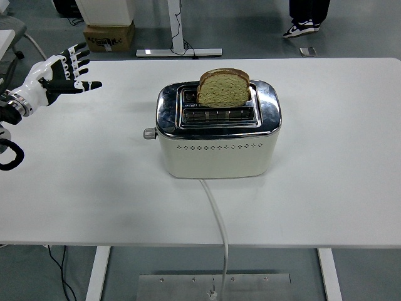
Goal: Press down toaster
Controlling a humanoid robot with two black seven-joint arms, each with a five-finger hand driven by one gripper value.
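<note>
A cream and chrome toaster stands at the middle of the white table. A slice of brown bread stands upright in its far slot, sticking well out of the top. The near slot is empty. The toaster's lever knob juts from its left end, high up. My left hand hovers at the table's far left, fingers spread and holding nothing, well to the left of the knob. My right hand is out of view.
The toaster's white power cord runs from its front over the table's near edge. Beyond the table are a cardboard box, a desk foot and a person's shoes.
</note>
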